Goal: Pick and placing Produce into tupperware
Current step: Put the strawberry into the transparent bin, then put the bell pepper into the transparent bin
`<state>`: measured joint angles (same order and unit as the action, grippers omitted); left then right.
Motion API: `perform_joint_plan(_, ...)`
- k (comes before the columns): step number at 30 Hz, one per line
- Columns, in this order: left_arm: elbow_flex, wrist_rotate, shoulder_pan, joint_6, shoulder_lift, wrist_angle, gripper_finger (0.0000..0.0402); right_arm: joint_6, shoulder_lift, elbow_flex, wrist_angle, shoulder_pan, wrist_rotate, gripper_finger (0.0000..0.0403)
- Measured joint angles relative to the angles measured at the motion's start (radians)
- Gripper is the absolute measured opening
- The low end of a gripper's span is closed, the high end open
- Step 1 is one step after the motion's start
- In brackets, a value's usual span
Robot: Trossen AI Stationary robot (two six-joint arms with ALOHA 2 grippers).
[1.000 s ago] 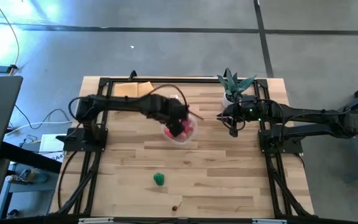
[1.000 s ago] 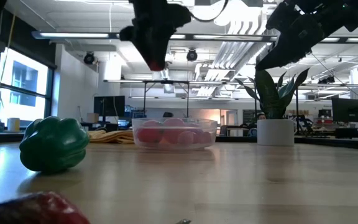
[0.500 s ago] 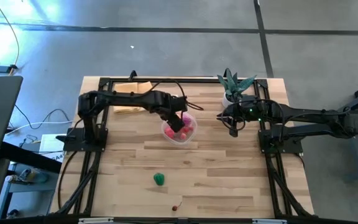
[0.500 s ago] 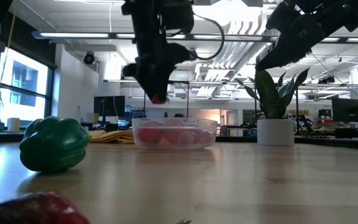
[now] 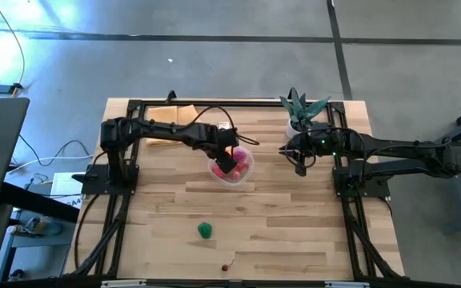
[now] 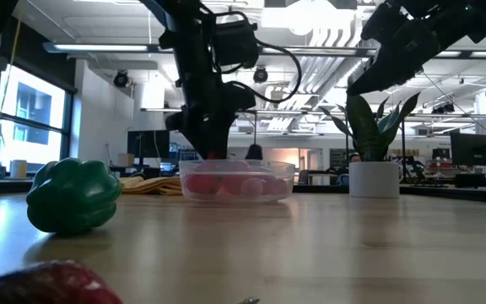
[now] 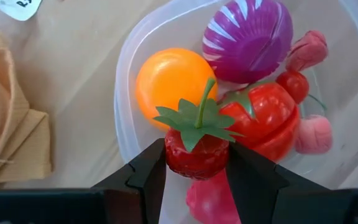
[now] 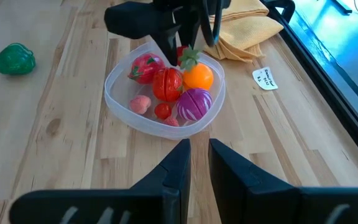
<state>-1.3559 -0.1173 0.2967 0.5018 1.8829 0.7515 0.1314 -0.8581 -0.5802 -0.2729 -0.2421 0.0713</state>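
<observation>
- We see the left end effector [image 7: 196, 163] pinching a red strawberry [image 7: 196, 151] with a green leafy cap, held low over the tupperware [image 8: 118, 99], which sits mid-bench near the far side.
- Inside the tupperware lie an orange piece [image 7: 167, 79], a purple onion [image 7: 248, 38], a red tomato [image 7: 263, 121] and small pink and cherry-like bits.
- We judge the strawberry light, hard and smooth, so likely slippery; taking it by the body below the cap, as here, looks safest, since the thin stem would bend.
- A green pepper [image 5: 205, 230] and a small cherry piece [image 5: 226, 266] lie on the near part of the bench [image 5: 294, 232], well apart from the tupperware.
- The right end effector [image 8: 194, 163] waits beside the potted plant [image 5: 298, 108], its fingers nearly together and empty.
</observation>
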Motion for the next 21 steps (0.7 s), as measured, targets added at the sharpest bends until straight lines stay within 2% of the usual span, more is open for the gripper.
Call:
perform_joint_plan(9, 0.007, -0.001, -0.002, -0.050, 0.015, -0.014, 0.0150, 0.000, 0.000, 0.000, 0.000, 0.000, 0.000, 0.0046)
perform_joint_plan(21, 0.006, -0.026, -0.002, -0.105, 0.023, -0.029, 0.0231, 0.000, 0.000, 0.000, 0.000, 0.000, 0.000, 0.0046)
